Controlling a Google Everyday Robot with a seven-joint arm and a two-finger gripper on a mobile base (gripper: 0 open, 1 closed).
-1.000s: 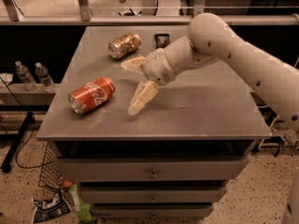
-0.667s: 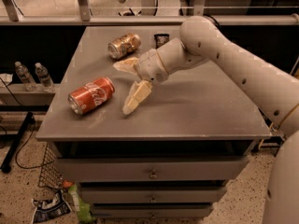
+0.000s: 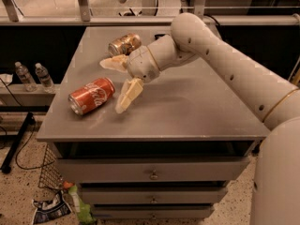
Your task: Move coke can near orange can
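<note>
The coke can (image 3: 91,95) lies on its side near the front left of the grey table (image 3: 187,111), its silver end toward the front left. The orange can (image 3: 124,44) lies on its side further back, near the table's middle rear. My gripper (image 3: 113,86) hangs over the table between the two cans, just right of the coke can. It is open and empty: one pale finger (image 3: 127,96) points down at the front, the other (image 3: 111,63) points left, in front of the orange can.
A small dark object (image 3: 161,34) lies at the table's back edge. Drawers (image 3: 152,175) run below the tabletop. Two water bottles (image 3: 35,76) stand on a low shelf at the left. Litter (image 3: 56,205) lies on the floor.
My gripper has moved left, closer to the coke can, with its fingers still spread. Both cans have stayed where they were.
</note>
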